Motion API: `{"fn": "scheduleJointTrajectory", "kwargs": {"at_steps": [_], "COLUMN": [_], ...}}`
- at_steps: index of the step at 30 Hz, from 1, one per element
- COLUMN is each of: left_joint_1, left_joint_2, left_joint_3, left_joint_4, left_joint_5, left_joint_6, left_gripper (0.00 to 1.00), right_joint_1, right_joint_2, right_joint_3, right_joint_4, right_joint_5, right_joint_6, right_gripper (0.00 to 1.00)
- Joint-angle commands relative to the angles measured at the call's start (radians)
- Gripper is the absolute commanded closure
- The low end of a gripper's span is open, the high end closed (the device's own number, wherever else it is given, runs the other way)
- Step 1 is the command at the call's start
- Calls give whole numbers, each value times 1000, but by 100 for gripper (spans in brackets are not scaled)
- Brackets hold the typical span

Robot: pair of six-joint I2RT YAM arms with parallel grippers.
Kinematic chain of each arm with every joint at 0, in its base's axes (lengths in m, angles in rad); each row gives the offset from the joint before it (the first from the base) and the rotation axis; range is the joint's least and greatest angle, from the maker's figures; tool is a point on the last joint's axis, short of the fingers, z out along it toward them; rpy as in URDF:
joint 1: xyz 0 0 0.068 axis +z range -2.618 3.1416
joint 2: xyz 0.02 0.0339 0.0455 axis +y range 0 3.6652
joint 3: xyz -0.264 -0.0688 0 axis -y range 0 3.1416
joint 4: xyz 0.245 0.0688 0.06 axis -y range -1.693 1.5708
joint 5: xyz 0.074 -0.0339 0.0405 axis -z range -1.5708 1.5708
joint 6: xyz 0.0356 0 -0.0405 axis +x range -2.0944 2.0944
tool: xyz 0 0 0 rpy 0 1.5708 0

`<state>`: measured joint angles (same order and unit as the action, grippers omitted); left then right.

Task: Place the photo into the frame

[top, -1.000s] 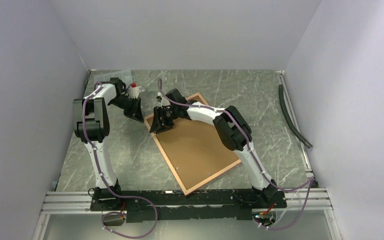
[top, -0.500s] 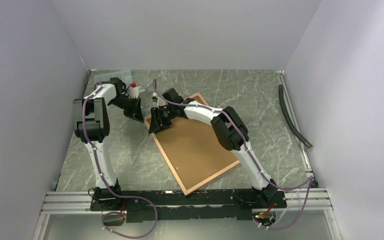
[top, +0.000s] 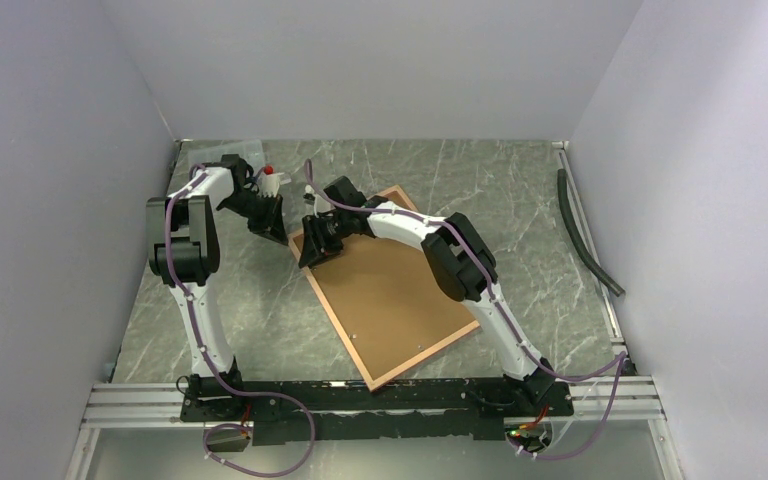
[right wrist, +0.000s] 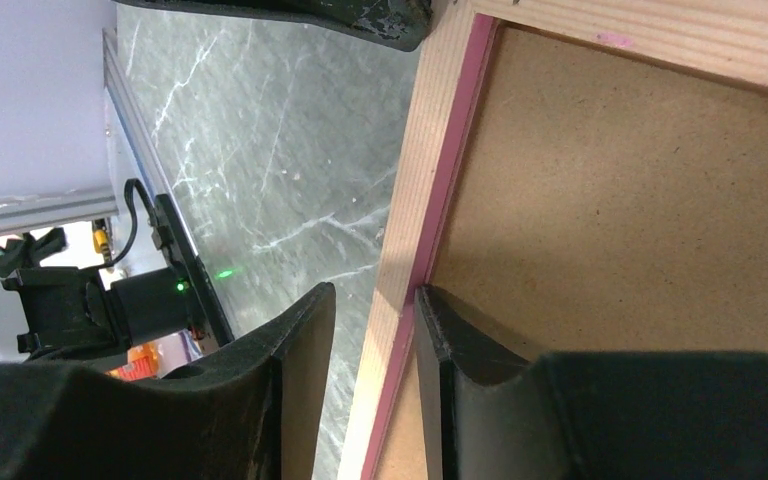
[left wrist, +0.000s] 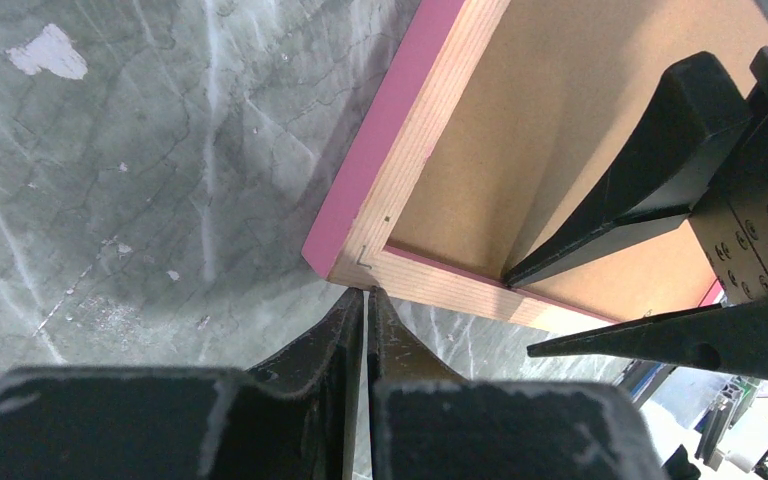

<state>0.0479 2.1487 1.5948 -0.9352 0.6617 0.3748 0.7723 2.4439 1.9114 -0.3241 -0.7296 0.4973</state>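
Observation:
The frame [top: 332,315] lies back-up on the table, tan wood rails with a pink edge, and a brown backing board [top: 390,290] sits inside it. The photo is not in view. My right gripper [top: 312,252] is open and straddles the frame's left rail [right wrist: 430,150] near its far corner, with one finger inside on the board [right wrist: 640,220] and one outside over the table. My left gripper [top: 278,232] is shut and empty, its tips [left wrist: 365,292] touching the outside of the frame's corner [left wrist: 430,110].
A white bottle with a red cap [top: 270,180] and a clear plastic sheet [top: 245,150] lie at the far left. A dark hose [top: 585,235] runs along the right wall. An aluminium rail [top: 360,400] spans the near edge.
My right gripper has shifted slightly to the left. The left gripper has stayed at the corner.

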Motion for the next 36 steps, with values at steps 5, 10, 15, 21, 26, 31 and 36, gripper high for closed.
{"fn": "scheduleJointTrajectory", "kwargs": {"at_steps": [5,10,15,21,26,31,36], "left_joint_1": [-34,-31,-27,-30,-42,-73,-82], "left_joint_2": [-25,-75,-117,-64,3,57,70], "left_joint_3": [-11,-1,42,121,166,185,182], "left_joint_4": [43,-1,-27,-2,32,46,63], "left_joint_5": [1,13,-17,-5,-14,-21,-22], "left_joint_6": [-7,8,24,-10,-22,-22,-29], "left_gripper": [90,87,70,64,65,67,68], "right_joint_1": [28,-17,-142,-369,-529,-573,-576], "right_joint_2": [6,-68,-234,-507,-739,-975,-1106], "right_joint_3": [7,61,-35,-346,-623,-845,-928], "right_joint_4": [-130,-138,-46,-7,-115,-284,-500], "right_joint_5": [-2,57,122,359,565,607,597], "right_joint_6": [-52,-59,35,119,195,235,257], "right_gripper": [52,24,1,0,0,0,0]}}
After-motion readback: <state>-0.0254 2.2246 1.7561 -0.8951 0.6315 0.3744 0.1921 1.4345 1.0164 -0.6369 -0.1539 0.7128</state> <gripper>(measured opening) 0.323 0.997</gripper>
